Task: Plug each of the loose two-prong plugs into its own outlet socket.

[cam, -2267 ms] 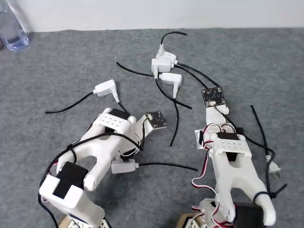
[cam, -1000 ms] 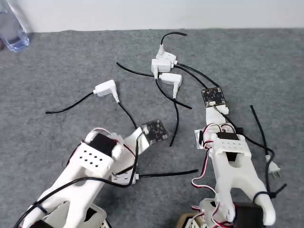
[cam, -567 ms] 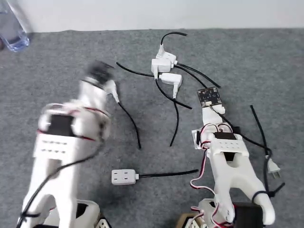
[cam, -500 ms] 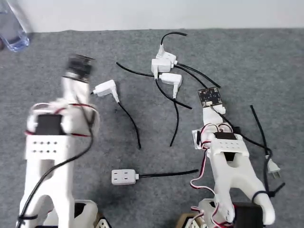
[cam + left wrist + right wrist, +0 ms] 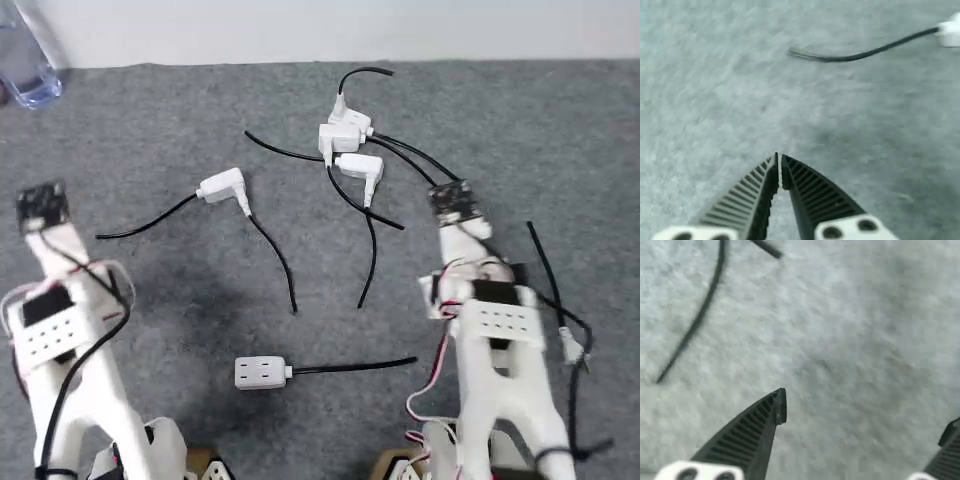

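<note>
While the left fingers (image 5: 757,192) press together — right fingers (image 5: 760,427) spread — the loose plug (image 5: 222,186) lies well apart from both.

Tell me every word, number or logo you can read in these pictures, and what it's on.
No text can be read anywhere.
The circuit board on the left arm: any markings are too small to read.
The circuit board on the right arm: likewise too small.
The white outlet strip and the white plug: no print visible.
</note>
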`<act>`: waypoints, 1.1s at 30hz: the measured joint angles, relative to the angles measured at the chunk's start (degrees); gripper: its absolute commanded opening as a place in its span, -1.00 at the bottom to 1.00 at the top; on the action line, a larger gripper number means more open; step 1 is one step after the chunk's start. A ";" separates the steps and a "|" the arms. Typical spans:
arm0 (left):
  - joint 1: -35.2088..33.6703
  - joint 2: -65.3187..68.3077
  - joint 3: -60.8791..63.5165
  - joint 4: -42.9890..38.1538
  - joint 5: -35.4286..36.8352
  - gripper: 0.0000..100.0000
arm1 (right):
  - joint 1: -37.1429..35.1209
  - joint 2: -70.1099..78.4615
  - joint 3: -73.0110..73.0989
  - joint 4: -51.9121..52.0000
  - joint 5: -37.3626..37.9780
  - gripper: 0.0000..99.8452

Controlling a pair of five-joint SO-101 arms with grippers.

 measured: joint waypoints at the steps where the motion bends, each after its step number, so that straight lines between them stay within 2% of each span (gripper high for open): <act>1: -0.79 0.00 2.37 -2.11 0.09 -0.97 | 1.23 -1.23 -1.93 4.04 1.85 -0.09; 5: -0.88 0.00 11.52 -11.69 1.23 -0.97 | 6.24 -1.76 -12.13 21.10 8.35 -0.09; 9: -0.18 0.00 13.71 -16.09 1.32 -0.97 | 13.36 1.58 -22.42 27.16 9.93 -0.09; 11: 0.09 0.00 13.98 -16.53 1.41 -0.97 | 15.91 4.84 -25.49 27.78 12.04 -0.14; 17: 0.26 0.00 13.98 -17.93 1.41 -0.97 | 21.71 21.01 -29.63 27.34 15.56 -0.51; 20: 0.09 0.00 13.98 -18.37 1.41 -0.97 | 26.46 27.08 -32.44 27.25 16.18 -0.49; 24: 0.26 0.00 13.98 -18.37 1.58 -0.97 | 30.68 30.59 -32.79 26.90 20.57 -0.43; 33: 1.32 0.00 14.77 -18.37 1.58 -0.97 | 37.89 35.52 -32.79 21.27 26.73 -0.49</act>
